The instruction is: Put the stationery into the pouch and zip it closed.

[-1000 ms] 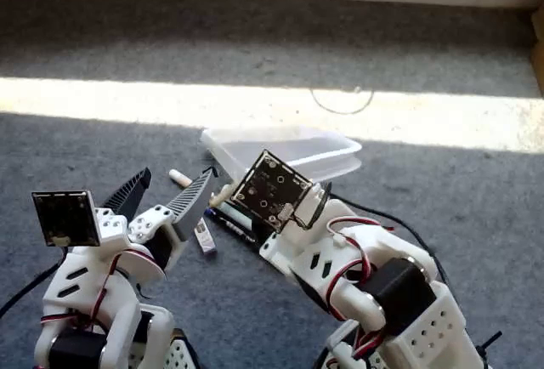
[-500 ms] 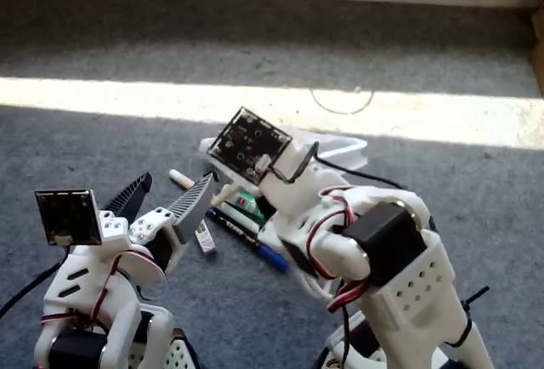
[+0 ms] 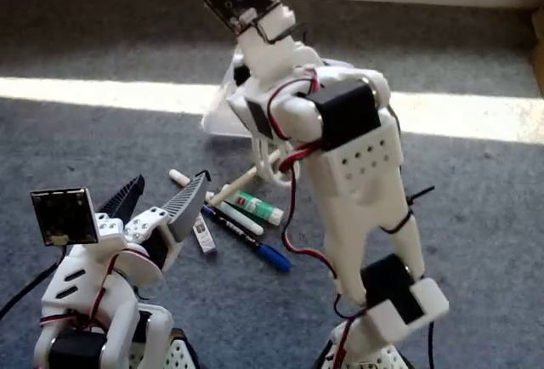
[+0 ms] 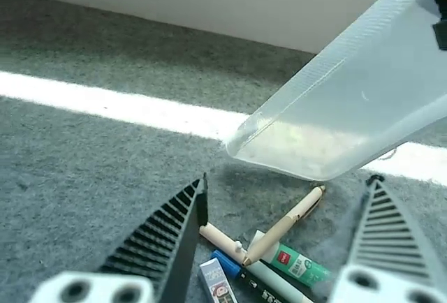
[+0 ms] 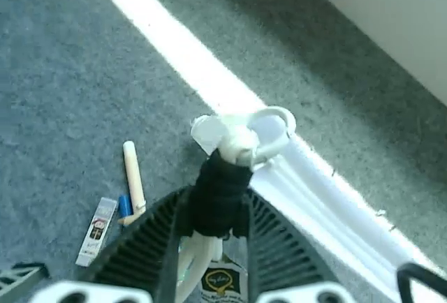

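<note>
1. The right tool (image 3: 244, 73) is held high above the desk (image 3: 442, 216), pressed together on a black piece (image 5: 218, 195) tied around a bundle of white cable (image 3: 219, 116). In the right wrist view, the two ribbed fingers (image 5: 143, 244) sit tight on either side of that piece, with a white ring (image 5: 274, 127) poking out just past it.
2. The pouch is clear and translucent, and it is tilted beyond that grip. In the left wrist view, its long body (image 4: 349, 107) slopes down to a low corner above the scattered stationery. I cannot tell whether that corner touches the desk.
3. The left tool (image 3: 170, 184) sits low at the near left of the desk, spread wide and holding nothing. Its two black ribbed fingers (image 4: 171, 244) frame the stationery ahead of it.
4. The stationery lies on the desk, outside the pouch, between the two arms.
5. A beige pen (image 3: 234, 186) lies at a slant across the others, with a green-labelled tube (image 3: 257, 208) just beside it.
6. A black pen (image 3: 242, 235) with a blue end lies nearer the arms.
7. A small white box (image 3: 202, 235) lies just beside the left tool's fingertip.
8. A cream stick (image 3: 180, 178) lies near the same tool.
9. A band of sunlight (image 3: 102, 93) crosses the desk beyond the stationery.
</note>
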{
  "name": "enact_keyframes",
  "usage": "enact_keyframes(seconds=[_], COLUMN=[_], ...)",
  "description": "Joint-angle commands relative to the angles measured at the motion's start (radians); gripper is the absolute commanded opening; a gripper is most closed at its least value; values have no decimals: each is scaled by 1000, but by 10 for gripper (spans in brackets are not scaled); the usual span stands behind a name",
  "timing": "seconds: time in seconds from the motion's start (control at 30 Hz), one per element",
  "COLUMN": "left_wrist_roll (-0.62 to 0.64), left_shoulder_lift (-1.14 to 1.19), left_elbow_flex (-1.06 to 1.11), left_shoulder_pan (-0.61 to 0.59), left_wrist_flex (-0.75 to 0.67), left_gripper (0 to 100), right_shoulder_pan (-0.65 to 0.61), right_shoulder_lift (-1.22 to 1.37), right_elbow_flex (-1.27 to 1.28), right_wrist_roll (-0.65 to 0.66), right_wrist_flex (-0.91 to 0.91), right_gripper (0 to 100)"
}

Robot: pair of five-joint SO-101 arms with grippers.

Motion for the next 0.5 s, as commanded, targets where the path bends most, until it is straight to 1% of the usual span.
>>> enact_keyframes(seconds=[0.0,0.07,0.13,0.33,0.47], left_wrist_roll=[5,5,5,5,6], left_shoulder_lift=[4,4,4,4,4], left_elbow_flex=[7,7,7,30,105], left_shoulder_pan=[-13,-13,-13,-13,-13], left_wrist_flex=[3,3,-5,-15,-135], left_gripper=[330,330,330,330,329], right_shoulder_pan=[28,25,24,-41,-104], right_shoulder_lift=[124,168,189,139,107], right_elbow_flex=[-292,-387,-440,-463,-460], right_wrist_roll=[-11,-14,-52,-71,-69], right_wrist_flex=[-19,-5,8,33,91], right_gripper=[6,6,6,6,6])
